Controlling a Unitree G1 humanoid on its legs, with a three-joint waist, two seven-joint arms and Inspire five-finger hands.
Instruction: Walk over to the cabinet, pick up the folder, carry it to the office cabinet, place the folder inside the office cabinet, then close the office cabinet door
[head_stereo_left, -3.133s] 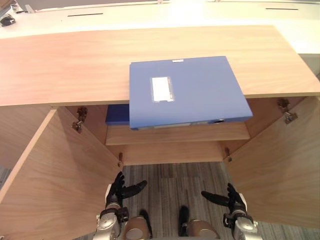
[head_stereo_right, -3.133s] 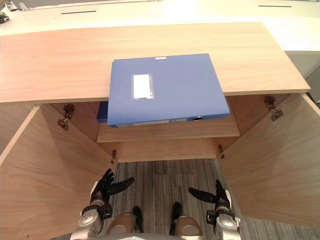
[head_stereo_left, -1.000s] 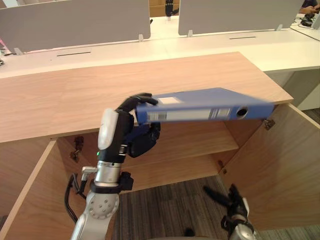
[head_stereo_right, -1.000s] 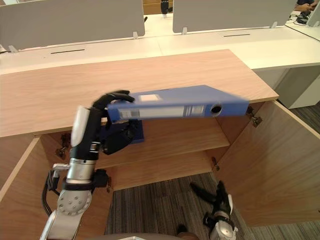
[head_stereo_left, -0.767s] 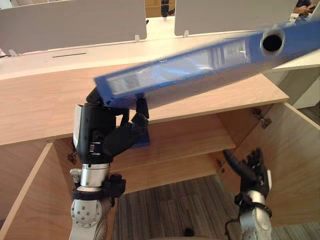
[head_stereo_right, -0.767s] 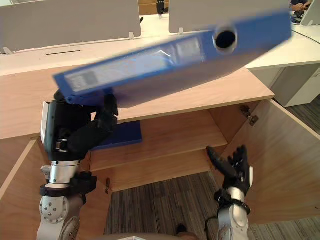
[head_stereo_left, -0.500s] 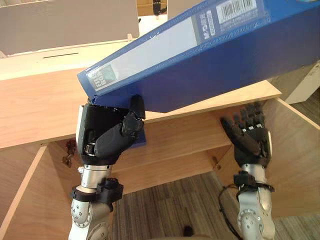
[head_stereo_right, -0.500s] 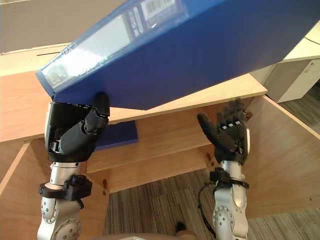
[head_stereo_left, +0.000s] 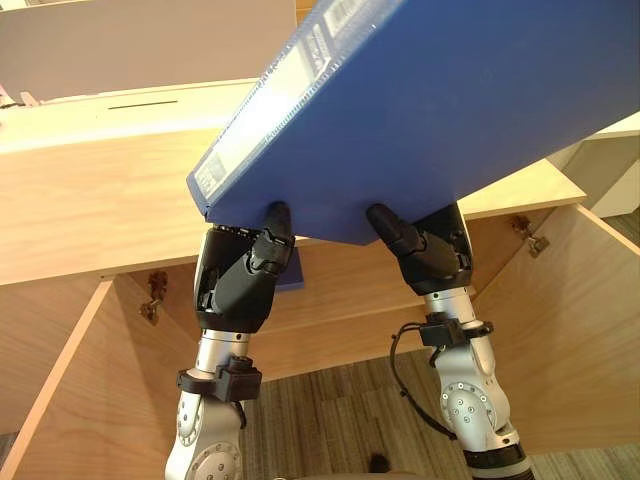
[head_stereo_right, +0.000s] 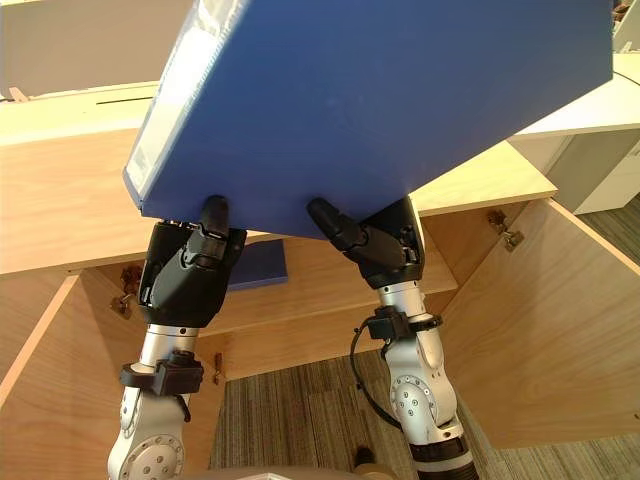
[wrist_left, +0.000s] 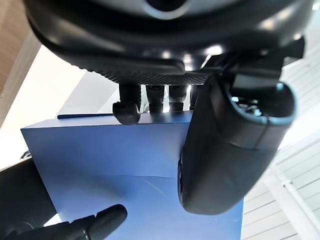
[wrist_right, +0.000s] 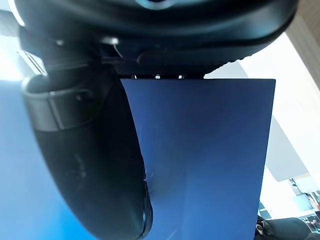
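Clearly the pick-up is done: my left robot hand (head_stereo_left: 240, 285) pinches and my still open right robot hand (head_stereo_left: 430, 255) supports the large flat blue folder (head_stereo_left: 450, 110), held tilted above the open light-wood cabinet (head_stereo_left: 90, 220). Carrying, placing it inside and closing the door are left.

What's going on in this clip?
The robot grips a blue folder along its lower edge, left hand pinching it and right hand still open against it, and holds it tilted up before a wooden cabinet. The cabinet doors stand open; another blue folder lies on the shelf inside.
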